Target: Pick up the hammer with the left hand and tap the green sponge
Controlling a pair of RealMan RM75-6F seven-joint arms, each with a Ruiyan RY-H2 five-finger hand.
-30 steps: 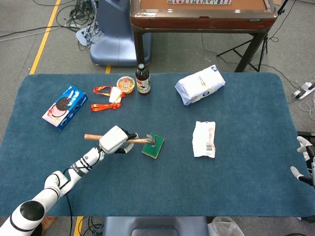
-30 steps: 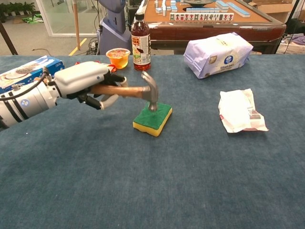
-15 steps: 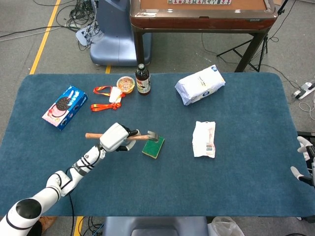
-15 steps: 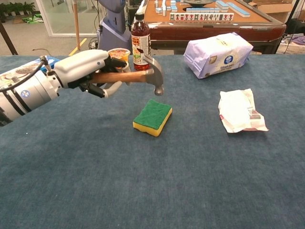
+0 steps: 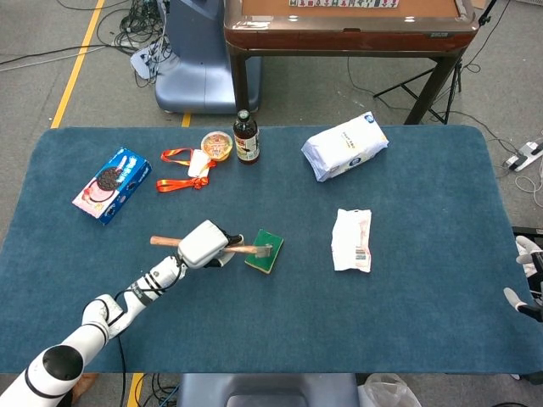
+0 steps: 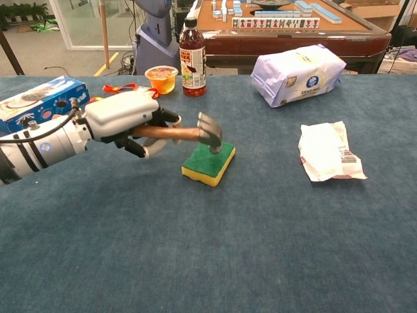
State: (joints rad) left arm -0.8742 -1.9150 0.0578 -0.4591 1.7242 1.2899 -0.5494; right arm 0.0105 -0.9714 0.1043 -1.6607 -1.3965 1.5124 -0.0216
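From the head view, the left hand (image 5: 204,244) is wrapped round the wooden handle of the hammer (image 5: 222,248), whose metal head sits over the middle of the green sponge (image 5: 265,251); the right hand (image 5: 528,280) shows only at the frame edge, far right of the sponge, so I cannot tell its state. From the chest view, the left hand (image 6: 124,116) grasps the handle just left of the sponge (image 6: 209,163), with the steel head of the hammer (image 6: 210,132) touching or nearly touching its green top. The hammer looks stiff and head-heavy, best held mid-handle as here, while the flat sponge looks soft, light and likely to give.

Left arm (image 5: 110,307): reaches from lower-left frame toward centre. Left hand (image 6: 127,117): fingers wrapped round hammer (image 6: 179,133) handle, palm down. Right hand (image 5: 528,275): right frame edge, mostly cropped, pose unclear.
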